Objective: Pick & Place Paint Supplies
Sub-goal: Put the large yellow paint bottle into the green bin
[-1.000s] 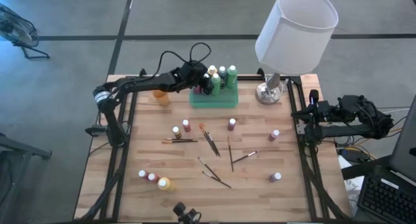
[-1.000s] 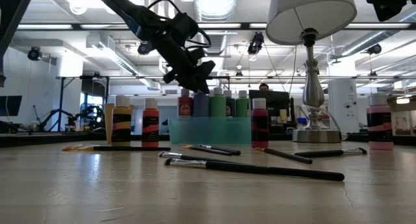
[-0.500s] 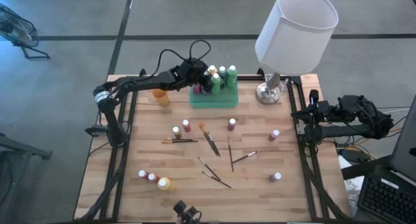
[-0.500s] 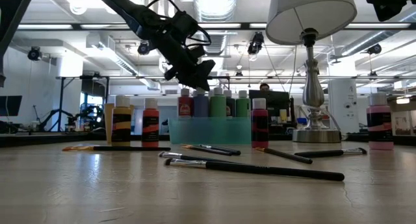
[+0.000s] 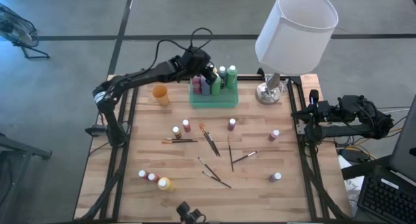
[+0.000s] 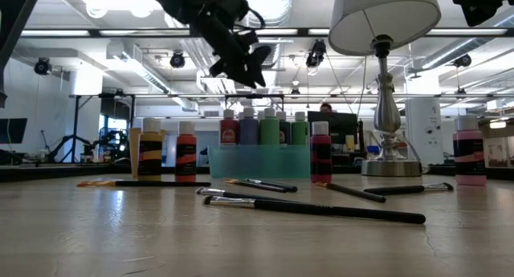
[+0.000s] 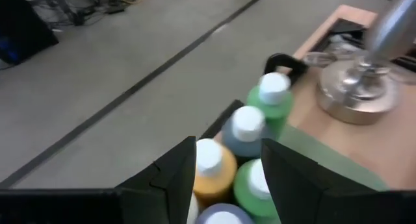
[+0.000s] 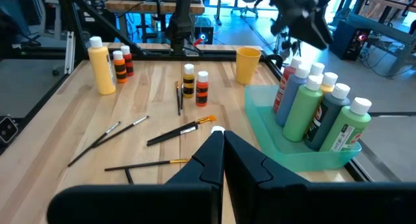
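Dark fingers of the left gripper [image 6: 245,64] stand apart, holding nothing, above the paint bottles [image 5: 218,80] standing in the green tray [image 5: 214,99]. More bottles [image 5: 186,125] and paintbrushes [image 5: 209,141] lie scattered on the wooden table [image 5: 292,185]. Over the table's right side, the right gripper [image 8: 221,146] is clenched empty.

floor [image 5: 65,74]: grey concrete | lamp [image 5: 296,26]: white shade, metal base | ceiling lights [image 6: 265,0]: bright

green tray [image 5: 224,100] at the table's far edge — orange cup [image 5: 160,93], lamp [image 5: 296,29] flanking.
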Motion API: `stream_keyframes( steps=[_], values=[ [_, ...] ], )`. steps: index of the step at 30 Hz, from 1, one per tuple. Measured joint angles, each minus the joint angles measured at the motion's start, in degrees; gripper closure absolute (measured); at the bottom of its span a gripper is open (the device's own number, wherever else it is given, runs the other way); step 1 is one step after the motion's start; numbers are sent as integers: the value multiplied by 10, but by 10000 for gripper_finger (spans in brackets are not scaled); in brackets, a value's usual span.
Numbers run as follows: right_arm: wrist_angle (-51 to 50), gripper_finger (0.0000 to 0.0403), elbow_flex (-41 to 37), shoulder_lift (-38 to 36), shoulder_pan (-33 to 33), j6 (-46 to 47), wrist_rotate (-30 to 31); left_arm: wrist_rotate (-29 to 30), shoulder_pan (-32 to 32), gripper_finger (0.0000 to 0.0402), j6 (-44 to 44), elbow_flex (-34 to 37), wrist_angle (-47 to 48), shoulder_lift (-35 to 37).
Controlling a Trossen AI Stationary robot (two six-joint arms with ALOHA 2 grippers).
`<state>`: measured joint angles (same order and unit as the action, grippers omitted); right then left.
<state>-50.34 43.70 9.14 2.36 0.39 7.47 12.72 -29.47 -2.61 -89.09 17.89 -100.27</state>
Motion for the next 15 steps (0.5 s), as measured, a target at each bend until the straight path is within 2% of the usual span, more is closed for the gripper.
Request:
stream_keyframes(
  steps=[3,15],
  values=[
    [0,394,0,0,0,0,0,-18,10,225,4,-43,55,0],
    [0,394,0,0,0,0,0,-22,97,225,13,-170,256,1]
  ],
)
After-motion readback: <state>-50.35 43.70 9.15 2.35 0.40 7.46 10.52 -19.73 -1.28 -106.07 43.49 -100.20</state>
